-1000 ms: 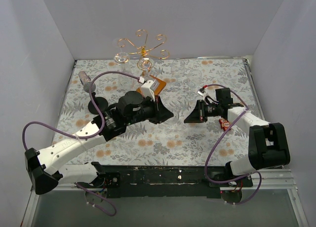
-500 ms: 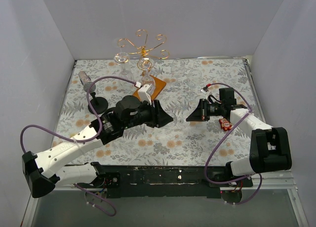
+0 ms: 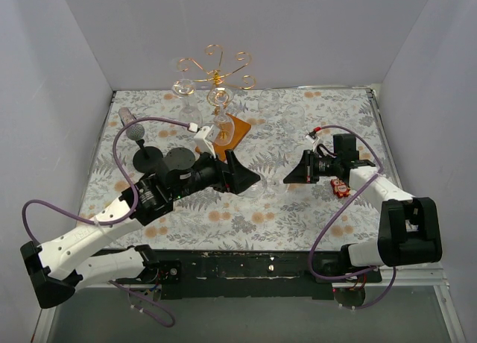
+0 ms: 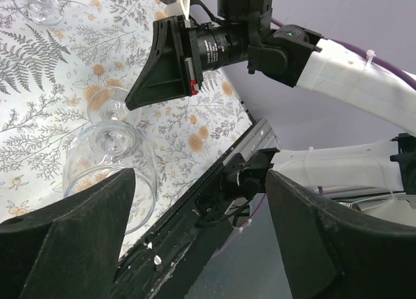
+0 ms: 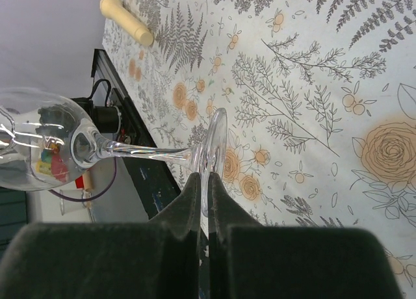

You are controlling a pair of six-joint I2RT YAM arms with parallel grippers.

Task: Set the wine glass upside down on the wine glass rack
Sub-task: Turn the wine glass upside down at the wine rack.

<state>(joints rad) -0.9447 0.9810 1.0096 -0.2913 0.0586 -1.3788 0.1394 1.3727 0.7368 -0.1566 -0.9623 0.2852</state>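
My right hand (image 5: 205, 182) clenches the foot of the wine glass (image 5: 39, 136), held sideways, its bowl near my released left hand (image 4: 200, 182); two glasses (image 3: 185, 89) hang on the rack (image 3: 215, 73).

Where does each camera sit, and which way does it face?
Top external: above and behind, looking down at the table and wine glass rack; left arm and right arm show.
Left wrist: looks past its open left gripper at the wine glass and right gripper.
Right wrist: looks along its shut gripper at the glass foot it pinches.
Shared: both wrist views show the wine glass.
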